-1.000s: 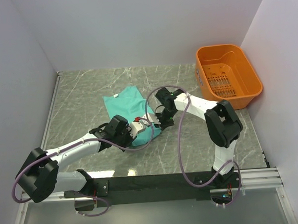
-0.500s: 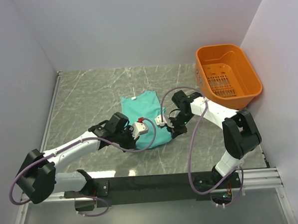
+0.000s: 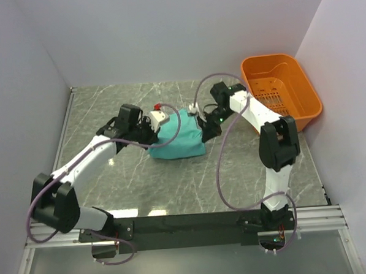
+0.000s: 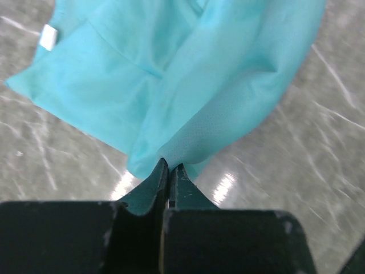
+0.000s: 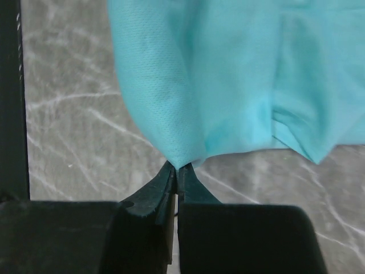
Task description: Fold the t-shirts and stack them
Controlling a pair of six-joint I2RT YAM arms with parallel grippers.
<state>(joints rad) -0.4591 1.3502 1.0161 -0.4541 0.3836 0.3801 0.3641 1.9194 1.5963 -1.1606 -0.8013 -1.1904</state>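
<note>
One teal t-shirt (image 3: 180, 140) hangs bunched between my two grippers near the middle of the marble table, its lower edge draping on the surface. My left gripper (image 3: 155, 133) is shut on the shirt's left edge; in the left wrist view the cloth (image 4: 188, 85) spreads away from the pinched tips (image 4: 170, 166), with a white label (image 4: 49, 36) at the upper left. My right gripper (image 3: 202, 128) is shut on the shirt's right edge; the right wrist view shows the fabric (image 5: 239, 80) fanning out from the closed tips (image 5: 177, 166).
An orange plastic basket (image 3: 304, 100) stands at the back right, close to the right arm. White walls enclose the grey marble table (image 3: 108, 110) on three sides. The black base rail (image 3: 194, 225) runs along the near edge.
Both grippers have carried the shirt away from the near side toward the back of the table. The cloth went from lying spread to bunched and lifted between them.
</note>
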